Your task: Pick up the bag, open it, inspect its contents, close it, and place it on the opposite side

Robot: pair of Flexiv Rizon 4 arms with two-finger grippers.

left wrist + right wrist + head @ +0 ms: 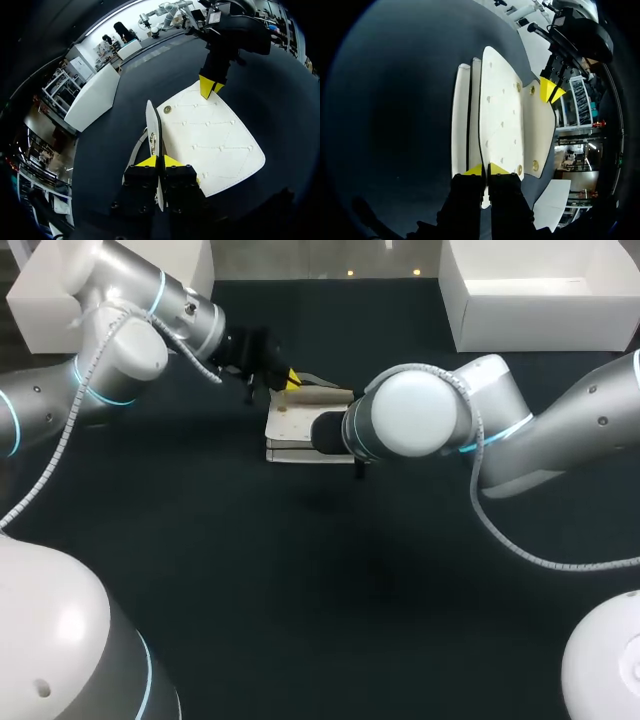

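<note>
White bag (pixel 290 430) flat on desk (pixel 300 580) centre, btw both arms. Left hand (pixel 159 161) pinched tight on thin upright edge, far-left side. Right hand (pixel 485 169) pinched on opposite edge. Facing each other across bag, prob. next: left lets go, shifts right along bag; right stays still.

The dark table (pixel 330 590) bears a white quilted bag (pixel 295 425) lying flat near its middle, with the left white box (pixel 35 325) and right white box (pixel 540 330) at its far corners.

Smooth stitched leatherette bag (pixel 210 145); matt tabletop (pixel 300 590).
</note>
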